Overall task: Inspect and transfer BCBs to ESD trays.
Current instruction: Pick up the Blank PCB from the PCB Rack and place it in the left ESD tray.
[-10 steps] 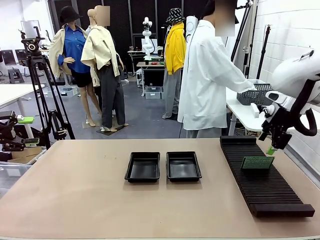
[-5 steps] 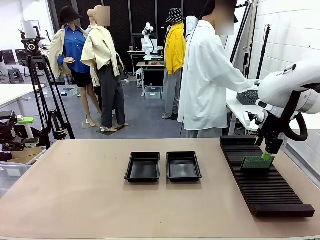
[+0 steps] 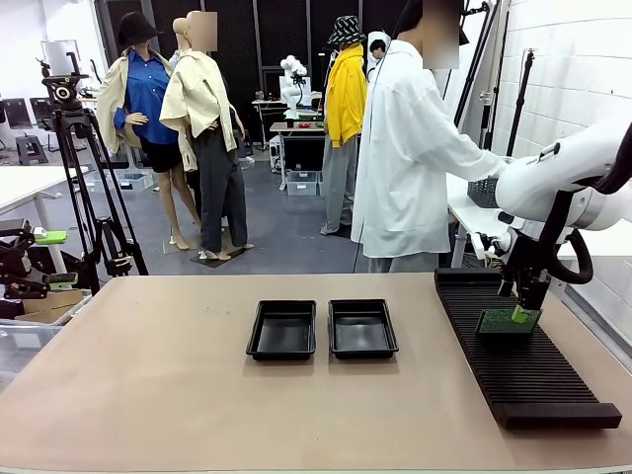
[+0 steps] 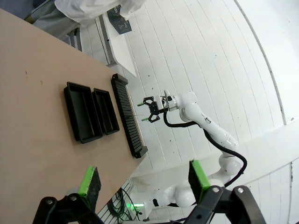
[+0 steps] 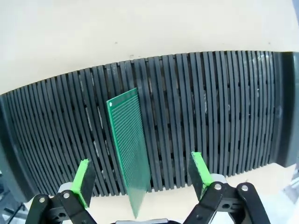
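Observation:
One green BCB [image 3: 508, 321] stands on edge in a slot of the long black ribbed rack [image 3: 523, 365] at the table's right. My right gripper [image 3: 520, 310] hangs right over it, open. In the right wrist view the board [image 5: 128, 149] rises between the two green pads [image 5: 84, 179] with a gap on each side. Two black ESD trays [image 3: 282, 329] [image 3: 362, 327] lie side by side at the table's middle, both bare. My left gripper [image 4: 144, 179] is open and holds nothing; it looks from afar at the trays [image 4: 83, 112] and the rack [image 4: 127, 116].
A person in a white coat [image 3: 410, 148] stands at the far edge beside the rack's far end, turned to a side table with a dark basket [image 3: 486, 191]. A tripod [image 3: 74, 168] stands off the table's left.
My right gripper has moved left and down, from beyond the board's right end to directly over the board, fingers straddling it. The board and trays have stayed put.

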### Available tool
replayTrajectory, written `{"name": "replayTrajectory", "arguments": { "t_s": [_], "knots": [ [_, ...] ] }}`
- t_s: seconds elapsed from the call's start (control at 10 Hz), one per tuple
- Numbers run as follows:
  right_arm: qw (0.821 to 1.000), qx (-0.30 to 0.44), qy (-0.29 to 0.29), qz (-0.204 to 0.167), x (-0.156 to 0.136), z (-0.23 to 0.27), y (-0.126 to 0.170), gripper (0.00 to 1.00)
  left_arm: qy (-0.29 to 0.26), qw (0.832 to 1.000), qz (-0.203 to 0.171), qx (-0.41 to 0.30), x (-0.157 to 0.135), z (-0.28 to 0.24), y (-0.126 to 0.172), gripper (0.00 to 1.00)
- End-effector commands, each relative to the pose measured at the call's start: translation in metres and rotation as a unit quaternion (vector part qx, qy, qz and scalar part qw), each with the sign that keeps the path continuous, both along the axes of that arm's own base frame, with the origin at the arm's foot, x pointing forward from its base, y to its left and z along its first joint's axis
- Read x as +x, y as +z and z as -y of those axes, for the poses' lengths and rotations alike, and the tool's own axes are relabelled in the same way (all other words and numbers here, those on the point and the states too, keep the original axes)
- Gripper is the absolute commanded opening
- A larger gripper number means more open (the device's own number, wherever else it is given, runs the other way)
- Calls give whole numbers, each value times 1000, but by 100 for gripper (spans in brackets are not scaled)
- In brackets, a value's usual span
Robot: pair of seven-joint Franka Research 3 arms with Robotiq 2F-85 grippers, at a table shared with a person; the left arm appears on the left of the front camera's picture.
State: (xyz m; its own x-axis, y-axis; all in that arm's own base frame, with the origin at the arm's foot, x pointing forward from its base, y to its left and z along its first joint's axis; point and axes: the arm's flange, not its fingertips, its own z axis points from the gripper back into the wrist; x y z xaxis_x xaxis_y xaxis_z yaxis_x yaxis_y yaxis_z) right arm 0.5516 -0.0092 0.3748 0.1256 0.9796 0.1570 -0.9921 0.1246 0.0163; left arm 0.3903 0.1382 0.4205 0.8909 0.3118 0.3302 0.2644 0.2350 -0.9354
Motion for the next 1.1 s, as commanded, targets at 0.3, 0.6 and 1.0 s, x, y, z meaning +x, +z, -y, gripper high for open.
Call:
{"name": "replayTrajectory", "arguments": {
  "t_s": [0.3,0.6,1.0],
  "knots": [
    [999,-34,-2,-38,15,-12,-9,100,0,1000,-5,-10,-2,0,3,100],
    [998,-38,-4,-40,15,-14,-7,96,0,1000,-5,-10,-2,0,3,100],
    [998,-40,-4,-42,17,-15,-5,52,0,1000,-5,-10,-2,0,3,100]
  ]
}}
